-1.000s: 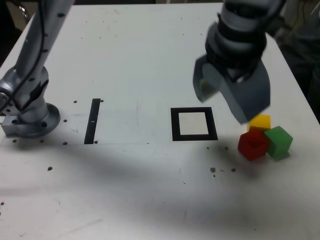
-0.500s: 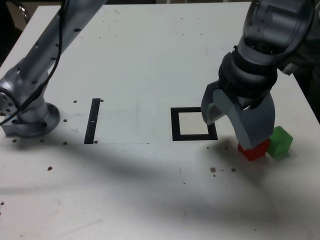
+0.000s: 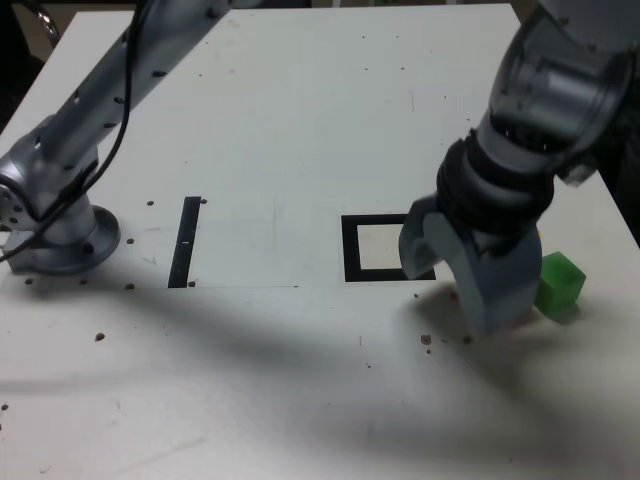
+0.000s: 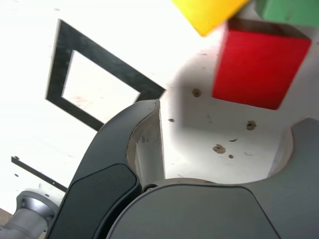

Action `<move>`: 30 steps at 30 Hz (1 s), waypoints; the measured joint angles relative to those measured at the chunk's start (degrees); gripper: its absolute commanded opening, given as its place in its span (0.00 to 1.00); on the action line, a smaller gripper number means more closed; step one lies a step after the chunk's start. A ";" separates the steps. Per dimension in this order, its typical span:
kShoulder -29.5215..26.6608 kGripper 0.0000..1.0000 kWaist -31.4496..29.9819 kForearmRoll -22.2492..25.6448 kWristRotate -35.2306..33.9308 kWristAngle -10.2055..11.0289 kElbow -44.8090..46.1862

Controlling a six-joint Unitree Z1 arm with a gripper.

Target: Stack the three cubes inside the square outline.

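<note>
Gripper apart, nothing between its jaws. Red cube near yellow cube and green cube.

The arm is silvery grey, a smooth round tube, with a thin black cable along it. Its base is metallic grey, with a rounded foot. The wrist is a fat dark cylinder, near black in places, banded with grey and ringed by small pale notches. The jaws are matte slate grey, broad and curved like a beak, with paler inner faces. In the wrist view, dark seams outline smooth, rounded panels on them.
</note>
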 measured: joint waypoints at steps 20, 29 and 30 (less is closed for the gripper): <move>4.31 0.82 2.11 -0.92 2.51 0.76 -5.48; 4.62 0.74 2.12 -0.92 2.52 -0.82 -5.53; 4.70 0.71 2.12 -0.92 2.51 -0.92 -5.53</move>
